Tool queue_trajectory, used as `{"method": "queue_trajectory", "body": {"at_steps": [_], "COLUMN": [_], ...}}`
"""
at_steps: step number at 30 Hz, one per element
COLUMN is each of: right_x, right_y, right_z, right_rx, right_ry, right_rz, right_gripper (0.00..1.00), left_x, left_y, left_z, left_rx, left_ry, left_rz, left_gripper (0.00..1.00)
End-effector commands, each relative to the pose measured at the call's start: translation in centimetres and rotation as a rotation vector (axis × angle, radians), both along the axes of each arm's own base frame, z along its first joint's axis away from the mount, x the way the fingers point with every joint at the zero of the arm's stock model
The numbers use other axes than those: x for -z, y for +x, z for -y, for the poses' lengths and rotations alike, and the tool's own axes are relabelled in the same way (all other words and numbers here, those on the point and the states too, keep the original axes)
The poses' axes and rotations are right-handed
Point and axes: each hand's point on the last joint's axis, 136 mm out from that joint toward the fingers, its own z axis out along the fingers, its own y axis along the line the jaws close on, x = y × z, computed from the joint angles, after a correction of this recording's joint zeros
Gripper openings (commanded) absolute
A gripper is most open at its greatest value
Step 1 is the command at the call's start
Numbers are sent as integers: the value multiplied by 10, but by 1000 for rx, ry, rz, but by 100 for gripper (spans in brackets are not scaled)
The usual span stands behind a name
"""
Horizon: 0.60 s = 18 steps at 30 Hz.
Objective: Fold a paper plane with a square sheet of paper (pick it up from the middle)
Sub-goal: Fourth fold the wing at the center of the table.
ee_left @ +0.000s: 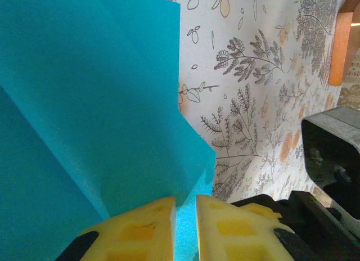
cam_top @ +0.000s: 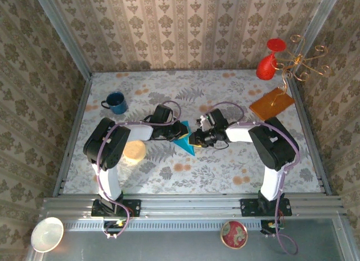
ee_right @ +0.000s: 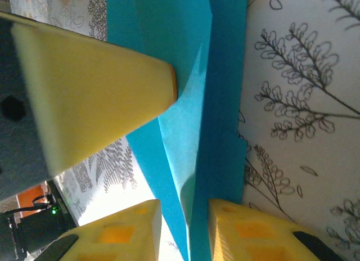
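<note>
Teal paper [cam_top: 184,142] is held between our two grippers at the middle of the floral table [cam_top: 225,165]. It is partly folded, with one pointed corner reaching toward the near edge. From above we see the left gripper [cam_top: 173,131] at its left side and the right gripper [cam_top: 197,139] at its right, both arms bent inward toward each other.

In our left wrist view the paper [ee_left: 84,103] covers the left half, a crease running diagonally across it. Its lower edge drops into the slim gap between the yellow fingers [ee_left: 140,233]. Those jaws stand narrow, pinching the paper's edge. The right gripper's dark body [ee_left: 332,154] sits close by on the right.

In our right wrist view the paper [ee_right: 191,75] runs as a raised fold straight between the yellow fingers [ee_right: 253,230]. These jaws are still part open around it and closing (the gap looks a little wider than on the other side, and the fold lies against the right-hand finger). One of the left gripper's fingers [ee_right: 84,98] comes in from the upper left, its tip touching the paper.

Well apart from the paper, a blue mug [cam_top: 115,102] stands at the far left. An orange-brown sheet [cam_top: 271,103] lies at the far right, with a red vase [cam_top: 268,61] behind it. A pale disc [cam_top: 135,151] rests beside the left arm.
</note>
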Motion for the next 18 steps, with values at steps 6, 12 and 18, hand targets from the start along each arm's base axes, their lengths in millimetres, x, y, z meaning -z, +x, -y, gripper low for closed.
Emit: {"method": "queue_trajectory", "body": {"at_steps": [6,12,18], "right_x": [8,11,10], "right_y": [2,3,2], "right_z": [-9,-12,-15], "right_rx": [-38,-49,-61], "right_ry": [-17,-1,20], "right_rz": [0,2,5], "right_gripper": [26,21,15], "left_x": [4,5,4], "left_y": [1,0,0], "left_z": [-2,-2,-4], "left_rx": [-12,-14,-19], "left_ry": [-3,-6,-8], "left_rz": [-33,-36,-36], "left_gripper": [18,17,17]}}
